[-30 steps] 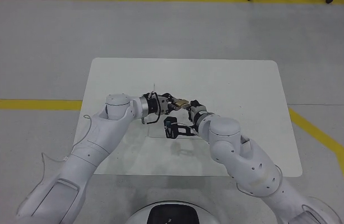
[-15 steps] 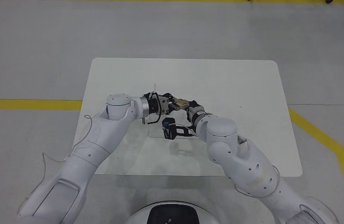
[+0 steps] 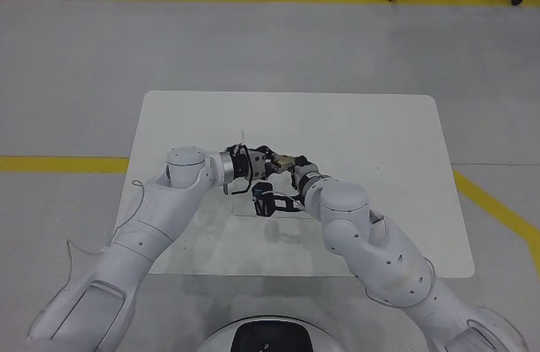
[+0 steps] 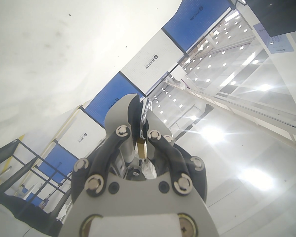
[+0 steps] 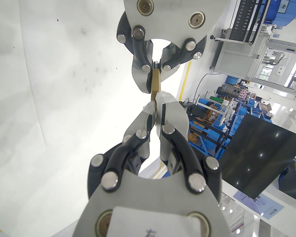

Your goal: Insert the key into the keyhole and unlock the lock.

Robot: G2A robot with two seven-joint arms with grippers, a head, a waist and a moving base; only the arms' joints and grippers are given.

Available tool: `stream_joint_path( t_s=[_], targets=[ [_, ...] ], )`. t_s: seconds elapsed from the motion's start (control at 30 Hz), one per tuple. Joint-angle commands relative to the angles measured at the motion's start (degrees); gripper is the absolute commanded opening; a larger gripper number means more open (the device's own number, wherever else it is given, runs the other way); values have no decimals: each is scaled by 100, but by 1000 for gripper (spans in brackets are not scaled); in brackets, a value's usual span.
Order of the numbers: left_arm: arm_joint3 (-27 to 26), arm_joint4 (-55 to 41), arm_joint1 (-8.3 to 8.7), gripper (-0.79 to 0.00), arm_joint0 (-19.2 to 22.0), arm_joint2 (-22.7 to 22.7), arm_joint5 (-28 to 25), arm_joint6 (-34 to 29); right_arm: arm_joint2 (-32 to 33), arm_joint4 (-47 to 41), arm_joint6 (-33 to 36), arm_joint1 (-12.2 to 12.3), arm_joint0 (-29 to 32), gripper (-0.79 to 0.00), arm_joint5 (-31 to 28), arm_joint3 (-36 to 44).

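Above the middle of the white table (image 3: 384,176), my left gripper (image 3: 272,162) is shut on a small brass lock (image 3: 284,162). In the right wrist view the lock (image 5: 155,82) sticks out a little past the left gripper (image 5: 153,91), straight toward my right gripper (image 5: 156,104). The right gripper is shut on the key (image 5: 157,118), a thin silver piece mostly hidden between its taped fingertips (image 5: 149,109) and meeting the lock's end. In the left wrist view the left gripper (image 4: 141,104) clamps the lock (image 4: 141,149), brass with a silver part near the fingertips.
Both arms meet over the table's centre-left, held above the surface. The tabletop spreads wide to the right and toward the far edge. Yellow floor lines (image 3: 50,164) run beside the table.
The right arm's forearm and elbow have swung a little toward the left arm. Both grippers stay joined at the lock, and the left arm has hardly moved.
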State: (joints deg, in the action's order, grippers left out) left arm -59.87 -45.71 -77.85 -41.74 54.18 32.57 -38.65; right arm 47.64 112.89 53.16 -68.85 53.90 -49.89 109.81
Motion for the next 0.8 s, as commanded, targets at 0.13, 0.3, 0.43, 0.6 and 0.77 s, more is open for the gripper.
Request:
stream_joint_path(
  t_s=[0.13,0.3,0.43,0.6,0.77],
  targets=[
    [18,0,-2,-785,15,34,-7,-10,87,-4,11,-22,54,-394,-32,45],
    [3,25,-1,-785,18,54,-10,-11,162,66,-14,-27,123,-431,-55,171],
    [-44,56,6,-785,3,81,-17,-11,320,106,-69,-6,263,-434,-57,393],
    [-110,100,27,-785,-62,168,-326,-92,708,-41,-393,51,542,-431,-17,697],
    [-178,297,65,-785,-173,312,-1186,-249,1368,-456,-1236,137,911,-480,212,943]
  ],
)
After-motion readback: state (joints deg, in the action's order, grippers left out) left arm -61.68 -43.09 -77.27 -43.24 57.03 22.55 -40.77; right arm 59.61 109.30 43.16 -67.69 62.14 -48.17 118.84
